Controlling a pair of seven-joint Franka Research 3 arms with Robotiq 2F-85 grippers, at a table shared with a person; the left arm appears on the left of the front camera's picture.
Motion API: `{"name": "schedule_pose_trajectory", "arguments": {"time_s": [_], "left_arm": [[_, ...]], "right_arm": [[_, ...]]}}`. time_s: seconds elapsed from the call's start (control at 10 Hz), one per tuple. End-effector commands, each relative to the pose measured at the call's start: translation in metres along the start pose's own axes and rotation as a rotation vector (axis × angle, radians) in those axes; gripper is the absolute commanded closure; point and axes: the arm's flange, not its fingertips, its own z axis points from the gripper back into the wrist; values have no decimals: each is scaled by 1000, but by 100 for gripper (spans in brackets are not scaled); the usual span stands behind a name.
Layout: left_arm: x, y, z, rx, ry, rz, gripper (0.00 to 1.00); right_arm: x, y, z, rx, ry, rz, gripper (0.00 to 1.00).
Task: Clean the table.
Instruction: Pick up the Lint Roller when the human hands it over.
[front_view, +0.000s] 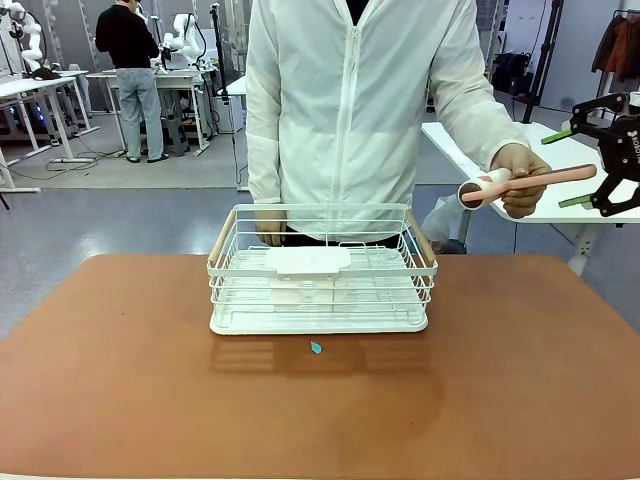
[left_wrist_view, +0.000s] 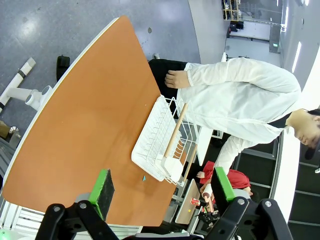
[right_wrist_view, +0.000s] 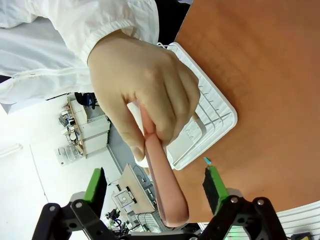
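The reddish-brown table (front_view: 120, 380) carries a white wire basket (front_view: 320, 270) at its middle. A tiny teal scrap (front_view: 316, 347) lies just in front of the basket. A person's hand (front_view: 520, 175) holds out a lint roller (front_view: 530, 182) by its pink handle, above the table's right side. My right gripper (front_view: 566, 168) is open, and the handle's end reaches in between its green pads. In the right wrist view the pink handle (right_wrist_view: 165, 185) runs between the open fingers of that gripper (right_wrist_view: 155, 187), apart from both pads. My left gripper (left_wrist_view: 162, 192) hangs open high over the table (left_wrist_view: 90, 115), holding nothing.
The person stands at the far edge, with the other hand (front_view: 268, 228) resting behind the basket's back-left corner. White-topped tables (front_view: 560, 160) stand behind to the right. Bare tabletop lies on both sides of the basket and in front of it.
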Motion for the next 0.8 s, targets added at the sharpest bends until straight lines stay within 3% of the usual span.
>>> {"name": "schedule_pose_trajectory", "arguments": {"time_s": [0.0, 0.4, 0.5, 0.6, 0.7], "left_arm": [[2, 0, 3, -22, 4, -14, 0], [2, 0, 3, -22, 4, -14, 0], [2, 0, 3, -22, 4, -14, 0], [2, 0, 3, -22, 4, -14, 0], [2, 0, 3, -22, 4, -14, 0]], "right_arm": [[-22, -34, 1, 41, -9, 19, 0], [-20, -36, -2, 51, -13, 33, 3], [-21, -36, -1, 66, -16, 46, 19], [-21, -35, -1, 67, -13, 48, 22], [-22, -35, 0, 67, -12, 49, 38]]}}
